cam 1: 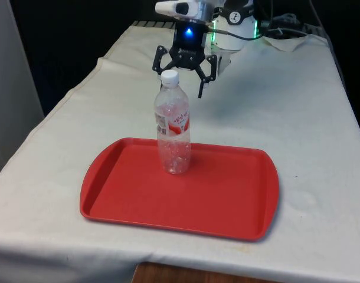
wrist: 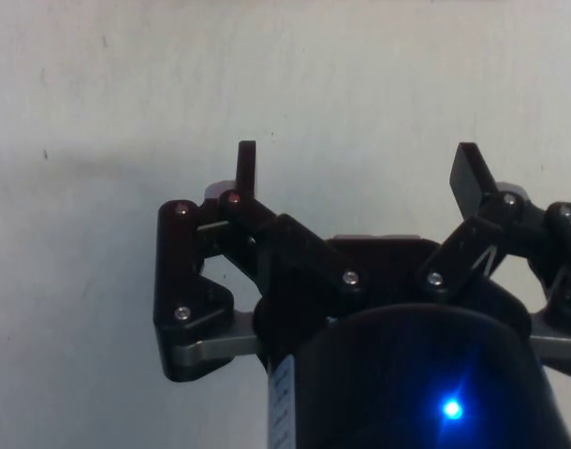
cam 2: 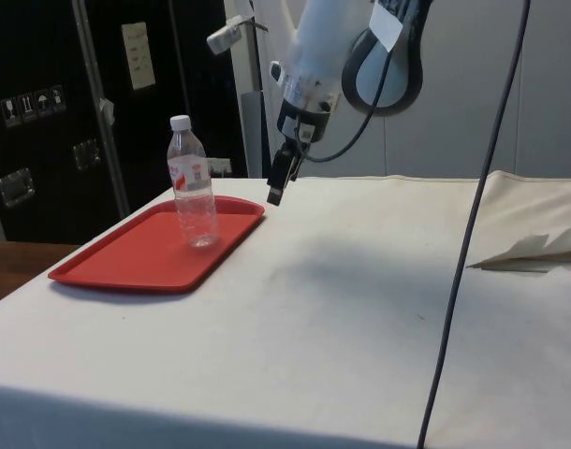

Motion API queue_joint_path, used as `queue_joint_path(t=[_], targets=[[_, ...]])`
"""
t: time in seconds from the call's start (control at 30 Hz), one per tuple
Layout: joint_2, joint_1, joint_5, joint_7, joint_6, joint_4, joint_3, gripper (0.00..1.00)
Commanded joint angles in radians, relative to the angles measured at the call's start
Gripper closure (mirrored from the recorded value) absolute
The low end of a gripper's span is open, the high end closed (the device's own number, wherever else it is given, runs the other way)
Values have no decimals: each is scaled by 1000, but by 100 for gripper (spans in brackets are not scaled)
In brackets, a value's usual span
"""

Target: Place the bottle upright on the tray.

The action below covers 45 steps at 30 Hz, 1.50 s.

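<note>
The clear plastic bottle with a white cap (cam 1: 173, 127) stands upright on the flat red plastic tray (cam 1: 227, 200). The black gripper (cam 1: 185, 75), fingers spread and empty, hangs apparently just behind it. Best retreat straight up, avoiding the cap.

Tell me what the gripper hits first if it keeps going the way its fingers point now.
Probably the white cloth. The open gripper points down over bare cloth beyond the red tray, clear of the upright bottle. The wrist view shows plain cloth between the fingers.
</note>
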Motion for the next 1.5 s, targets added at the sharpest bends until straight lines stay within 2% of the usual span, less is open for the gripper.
queue_joint_path(t=[0.0, 0.03, 0.07, 0.27, 0.3, 0.33, 0.6, 0.63, 0.67, 0.9, 0.93, 0.97, 1.23, 1.27, 1.3, 1.47], targets=[[-1, 0, 0, 0, -9, 1, -2, 0], [-16, -18, 9, -2, -42, -12, 28, 0], [-17, -19, 10, -3, -50, -11, 26, 0], [-23, -18, 14, -8, -96, -11, 17, 0], [-8, 0, 0, 0, -82, 5, -14, 0], [-24, -18, 15, -9, -104, -11, 15, 0], [-47, -15, 23, -21, -190, -10, -3, 0], [-34, 0, 1, -6, -181, 5, -30, 0], [-49, -15, 25, -22, -199, -10, -4, 0], [-62, -11, 26, -32, -266, -13, -23, 0], [-46, -1, 4, -14, -250, 4, -42, 0], [-63, -11, 26, -34, -276, -12, -24, 0], [-77, -6, 33, -32, -323, -8, -28, 0], [-64, 0, 8, -18, -313, 3, -44, 0], [-79, -6, 34, -32, -324, -8, -27, 0], [-104, -6, 45, -44, -356, -9, -23, 0]])
